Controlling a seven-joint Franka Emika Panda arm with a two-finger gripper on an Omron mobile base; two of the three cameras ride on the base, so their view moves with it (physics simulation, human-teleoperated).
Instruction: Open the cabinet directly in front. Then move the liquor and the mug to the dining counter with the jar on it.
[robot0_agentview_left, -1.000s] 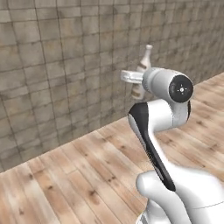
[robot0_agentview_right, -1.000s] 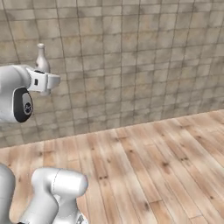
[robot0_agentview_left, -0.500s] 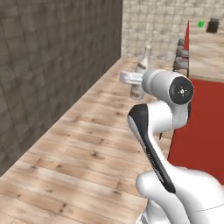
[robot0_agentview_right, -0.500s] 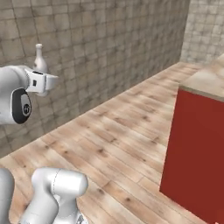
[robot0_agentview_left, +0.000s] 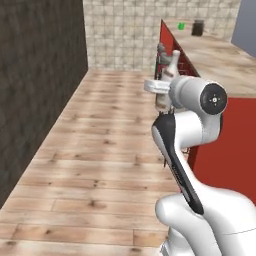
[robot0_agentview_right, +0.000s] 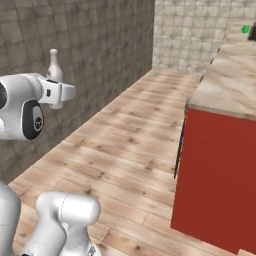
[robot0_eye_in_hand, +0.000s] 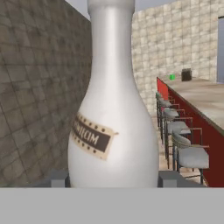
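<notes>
One liquor bottle (robot0_eye_in_hand: 113, 113), pale and long-necked with a tan label, stands upright between the two fingers of the gripper (robot0_eye_in_hand: 113, 179), whose dark fingertips (robot0_eye_in_hand: 57, 178) press against its lower body on either side; the gripper is closed on the bottle. In the left base view, the bottle (robot0_agentview_left: 170, 70) rises just above centre, behind the white arm's wrist. In the right base view, it (robot0_agentview_right: 54, 67) appears at the upper left, carried above the wooden plank floor (robot0_agentview_right: 125, 155) and against a grey tiled wall (robot0_agentview_right: 90, 45).

Along the right of the hand view runs the dining table (robot0_eye_in_hand: 205, 98), a beige marbled top on a red front, with a row of grey-seated metal stools (robot0_eye_in_hand: 186, 151) along its near side. At its far end sit the small green mug (robot0_eye_in_hand: 172, 77) and, just beside it, the dark boxy jar (robot0_eye_in_hand: 186, 75). Both recur at the top of the left base view, mug (robot0_agentview_left: 181, 26) left of jar (robot0_agentview_left: 198, 27), well apart from the held bottle.
</notes>
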